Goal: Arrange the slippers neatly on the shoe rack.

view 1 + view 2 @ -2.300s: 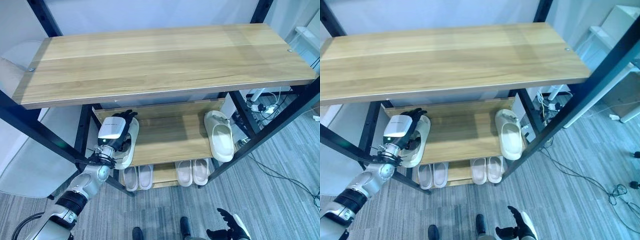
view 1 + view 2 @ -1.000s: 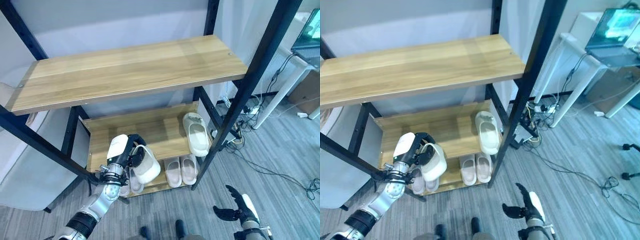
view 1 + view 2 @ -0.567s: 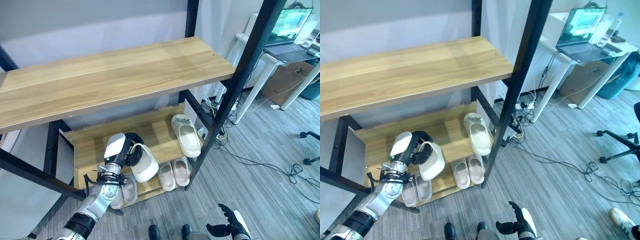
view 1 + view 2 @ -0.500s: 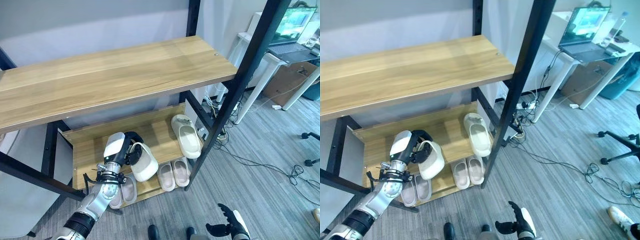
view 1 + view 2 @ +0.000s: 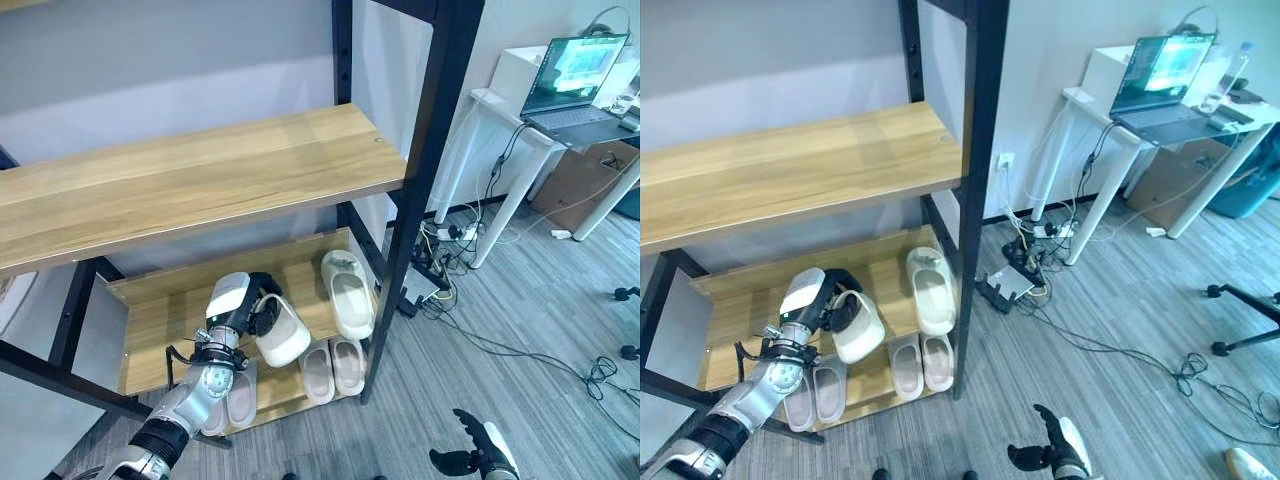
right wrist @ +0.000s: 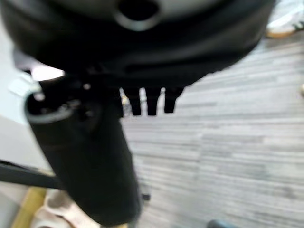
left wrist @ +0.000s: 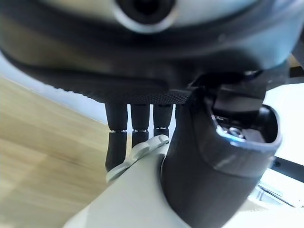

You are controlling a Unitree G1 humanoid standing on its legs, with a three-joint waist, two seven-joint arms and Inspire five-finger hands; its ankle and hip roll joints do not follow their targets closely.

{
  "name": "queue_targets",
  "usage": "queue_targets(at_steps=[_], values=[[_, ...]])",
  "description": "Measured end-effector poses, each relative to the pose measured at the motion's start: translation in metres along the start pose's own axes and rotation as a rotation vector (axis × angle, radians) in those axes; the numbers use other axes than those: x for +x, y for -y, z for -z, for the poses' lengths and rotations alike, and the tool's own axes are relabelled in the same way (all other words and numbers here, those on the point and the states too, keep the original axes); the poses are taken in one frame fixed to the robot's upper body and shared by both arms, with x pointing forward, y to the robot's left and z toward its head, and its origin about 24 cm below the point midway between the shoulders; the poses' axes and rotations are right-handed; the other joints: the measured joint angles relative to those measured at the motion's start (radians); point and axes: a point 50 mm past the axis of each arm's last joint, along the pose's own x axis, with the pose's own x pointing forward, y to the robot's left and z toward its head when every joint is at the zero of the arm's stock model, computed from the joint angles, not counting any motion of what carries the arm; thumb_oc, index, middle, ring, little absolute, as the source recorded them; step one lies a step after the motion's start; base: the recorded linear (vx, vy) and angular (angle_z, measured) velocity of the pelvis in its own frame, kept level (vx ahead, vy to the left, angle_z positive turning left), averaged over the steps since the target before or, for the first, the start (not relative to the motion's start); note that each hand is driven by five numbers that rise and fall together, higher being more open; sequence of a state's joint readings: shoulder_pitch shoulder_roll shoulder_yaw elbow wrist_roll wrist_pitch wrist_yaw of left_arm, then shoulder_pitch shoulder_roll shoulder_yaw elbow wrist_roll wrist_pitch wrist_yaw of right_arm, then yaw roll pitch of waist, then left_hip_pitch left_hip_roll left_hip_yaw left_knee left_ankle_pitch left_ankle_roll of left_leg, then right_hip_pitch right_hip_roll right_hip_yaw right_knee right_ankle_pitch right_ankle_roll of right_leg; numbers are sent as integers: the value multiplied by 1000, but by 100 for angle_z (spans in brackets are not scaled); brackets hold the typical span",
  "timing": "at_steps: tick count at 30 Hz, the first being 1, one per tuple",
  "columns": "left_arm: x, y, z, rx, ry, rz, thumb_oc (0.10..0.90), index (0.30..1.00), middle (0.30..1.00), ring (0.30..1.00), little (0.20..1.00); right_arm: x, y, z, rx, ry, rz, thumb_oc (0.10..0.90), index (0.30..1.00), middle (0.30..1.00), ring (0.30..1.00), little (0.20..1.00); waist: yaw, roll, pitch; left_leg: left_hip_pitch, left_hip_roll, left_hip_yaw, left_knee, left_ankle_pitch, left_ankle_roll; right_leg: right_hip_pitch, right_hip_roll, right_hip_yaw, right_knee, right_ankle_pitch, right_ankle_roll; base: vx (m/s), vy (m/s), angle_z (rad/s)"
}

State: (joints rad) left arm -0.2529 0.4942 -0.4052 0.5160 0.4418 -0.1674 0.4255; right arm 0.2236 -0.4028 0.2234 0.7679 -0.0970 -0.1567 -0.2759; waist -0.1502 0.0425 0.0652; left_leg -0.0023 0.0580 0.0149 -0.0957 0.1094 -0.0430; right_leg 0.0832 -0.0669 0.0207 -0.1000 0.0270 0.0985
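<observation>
Cream slipper [image 5: 281, 335] pinched btwn left hand [image 5: 236, 305] fingers [image 7: 134, 135] & thumb, above middle shelf [image 5: 160, 318]; right hand [image 5: 482, 460] fingers loosely spread.

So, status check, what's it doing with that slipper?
Left hand shut on cream slipper, over middle shelf. Right hand open, low, idle. Mate slipper on shelf's right. Nothing blocking.

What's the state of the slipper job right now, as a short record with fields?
left hand: shut on a cream slipper, held in front of the middle shelf
right hand: low over the floor, open, idle
middle shelf: another cream slipper lying at its right end
bottom shelf: two pairs of slippers, one pair to the right
top shelf: bare wood
</observation>
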Motion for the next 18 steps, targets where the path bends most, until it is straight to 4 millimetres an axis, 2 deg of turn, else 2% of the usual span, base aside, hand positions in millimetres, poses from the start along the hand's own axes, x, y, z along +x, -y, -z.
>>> queue_targets(at_steps=[6,9,18], values=[[7,-3,-6,13,17,-8,400,300,300,300,300,-9,0,8,1,-5,-5,800,900,900,900,900,-4,-2,-21,-47,1,-1,0,5,-6,-52,2,-1,0,4,-5,2,-12,0],[19,-11,-16,21,55,-50,400,300,300,300,300,-8,-1,8,4,-6,-2,800,900,900,900,900,-5,-4,-26,-99,-2,-3,0,16,-4,-98,-1,-2,0,18,-11,23,20,2],[28,-16,-30,59,121,-95,400,300,300,300,300,-5,-2,-2,-2,31,-2,800,900,900,900,900,-32,-8,-24,-129,-14,4,5,15,0,-132,-14,-1,7,22,-2,22,37,-1]])
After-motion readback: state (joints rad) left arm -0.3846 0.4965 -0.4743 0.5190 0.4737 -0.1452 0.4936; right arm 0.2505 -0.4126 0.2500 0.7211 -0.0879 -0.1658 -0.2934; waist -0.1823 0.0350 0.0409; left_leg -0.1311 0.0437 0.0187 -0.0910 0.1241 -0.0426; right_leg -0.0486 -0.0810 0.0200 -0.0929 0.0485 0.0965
